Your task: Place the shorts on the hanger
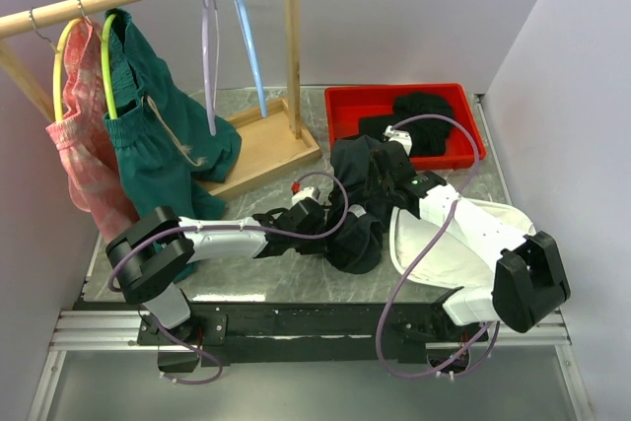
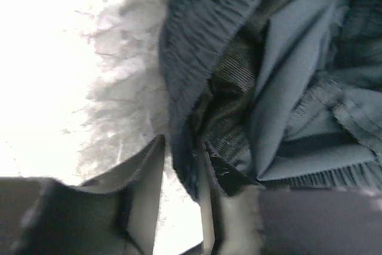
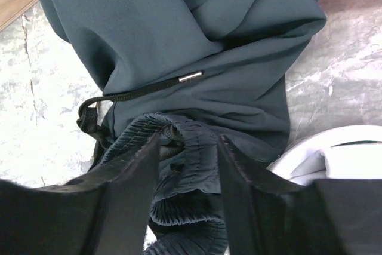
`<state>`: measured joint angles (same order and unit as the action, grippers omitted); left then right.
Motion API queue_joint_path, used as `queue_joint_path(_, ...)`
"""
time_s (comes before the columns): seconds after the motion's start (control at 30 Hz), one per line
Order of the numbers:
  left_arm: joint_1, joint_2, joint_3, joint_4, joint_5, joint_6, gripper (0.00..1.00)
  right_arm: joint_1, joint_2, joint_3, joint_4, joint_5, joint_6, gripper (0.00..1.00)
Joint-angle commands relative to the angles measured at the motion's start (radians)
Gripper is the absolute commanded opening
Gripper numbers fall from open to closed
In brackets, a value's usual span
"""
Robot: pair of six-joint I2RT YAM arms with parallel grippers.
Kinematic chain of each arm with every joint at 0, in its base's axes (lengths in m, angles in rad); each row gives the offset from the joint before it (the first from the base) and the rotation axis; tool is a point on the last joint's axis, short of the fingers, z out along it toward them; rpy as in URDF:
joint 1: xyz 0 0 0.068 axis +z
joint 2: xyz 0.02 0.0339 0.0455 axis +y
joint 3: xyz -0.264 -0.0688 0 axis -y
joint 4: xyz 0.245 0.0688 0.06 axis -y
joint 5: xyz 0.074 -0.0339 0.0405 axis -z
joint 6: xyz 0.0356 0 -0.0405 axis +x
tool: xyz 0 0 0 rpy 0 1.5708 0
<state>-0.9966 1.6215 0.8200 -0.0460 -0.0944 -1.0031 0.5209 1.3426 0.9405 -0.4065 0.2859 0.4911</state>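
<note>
Shorts (image 1: 363, 194) lie black, crumpled, not yet pinched by right hand (image 3: 188, 144).

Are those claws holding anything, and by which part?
Neither yet holds the black shorts: right gripper is closing on the gathered waistband, left gripper a ribbed edge fold.

The top camera looks down from high behind the arm bases over the whole table (image 1: 256, 283), while each wrist camera sits very close, looking along its own fingers (image 2: 146, 177) at the shorts (image 1: 360, 239) and the marble beneath, both shared with the top view.
</note>
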Motion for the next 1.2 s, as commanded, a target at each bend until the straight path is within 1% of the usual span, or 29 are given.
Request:
queue_joint_path(0.0, -0.004, -0.017, 0.05, -0.049, -0.09, 0.043, 0.21, 0.007, 0.006, 0.015, -0.005, 0.004, -0.025, 0.48)
queue_joint_path(0.07, -0.002, -0.029, 0.051, -0.071, -0.128, 0.052, 0.15, 0.007, 0.012, 0.014, -0.014, 0.013, -0.034, 0.45)
queue_joint_path(0.1, 0.001, -0.037, 0.05, -0.083, -0.137, 0.061, 0.09, 0.007, 0.013, 0.014, -0.021, 0.012, -0.04, 0.43)
queue_joint_path(0.13, 0.004, -0.044, 0.05, -0.092, -0.145, 0.061, 0.06, 0.007, 0.015, 0.012, -0.023, 0.009, -0.042, 0.41)
queue_joint_path(0.2, 0.024, -0.075, 0.038, -0.104, -0.159, 0.07, 0.01, 0.008, 0.015, 0.012, -0.023, -0.002, -0.046, 0.28)
queue_joint_path(0.23, 0.033, -0.086, 0.033, -0.123, -0.162, 0.075, 0.01, 0.007, 0.013, 0.017, -0.026, -0.005, -0.046, 0.22)
queue_joint_path(0.27, 0.042, -0.116, 0.028, -0.136, -0.169, 0.081, 0.01, 0.007, 0.01, 0.02, -0.031, -0.007, -0.045, 0.06)
queue_joint_path(0.3, 0.059, -0.133, 0.031, -0.158, -0.201, 0.093, 0.01, 0.007, 0.006, 0.026, -0.044, -0.007, -0.043, 0.0)
queue_joint_path(0.4, 0.087, -0.228, 0.06, -0.262, -0.273, 0.132, 0.01, 0.007, -0.06, 0.067, -0.08, 0.03, -0.037, 0.0)
queue_joint_path(0.47, 0.093, -0.312, 0.097, -0.343, -0.313, 0.164, 0.01, 0.008, -0.135, 0.115, -0.098, 0.053, -0.036, 0.0)
queue_joint_path(0.53, 0.101, -0.363, 0.129, -0.405, -0.362, 0.175, 0.01, 0.007, -0.201, 0.178, -0.101, 0.056, -0.042, 0.0)
queue_joint_path(0.67, 0.125, -0.492, 0.235, -0.549, -0.393, 0.201, 0.01, 0.014, -0.269, 0.302, -0.11, 0.061, -0.048, 0.0)
queue_joint_path(0.8, 0.131, -0.575, 0.349, -0.637, -0.435, 0.233, 0.01, 0.028, -0.307, 0.45, -0.098, 0.047, -0.062, 0.0)
queue_joint_path(0.83, 0.133, -0.603, 0.401, -0.649, -0.438, 0.247, 0.01, 0.036, -0.309, 0.478, -0.098, 0.042, -0.066, 0.0)
queue_joint_path(0.9, 0.133, -0.623, 0.461, -0.682, -0.444, 0.29, 0.01, 0.06, -0.304, 0.57, -0.094, 0.038, -0.082, 0.0)
queue_joint_path(0.93, 0.133, -0.635, 0.525, -0.689, -0.441, 0.308, 0.01, 0.067, -0.303, 0.599, -0.089, 0.035, -0.088, 0.0)
queue_joint_path(1.0, 0.134, -0.64, 0.594, -0.721, -0.449, 0.357, 0.01, 0.094, -0.287, 0.683, -0.077, 0.021, -0.109, 0.0)
queue_joint_path(1.03, 0.135, -0.637, 0.664, -0.73, -0.452, 0.369, 0.01, 0.1, -0.281, 0.71, -0.074, 0.019, -0.112, 0.0)
queue_joint_path(1.17, 0.135, -0.611, 0.827, -0.767, -0.469, 0.446, 0.01, 0.131, -0.243, 0.857, -0.06, -0.001, -0.14, 0.0)
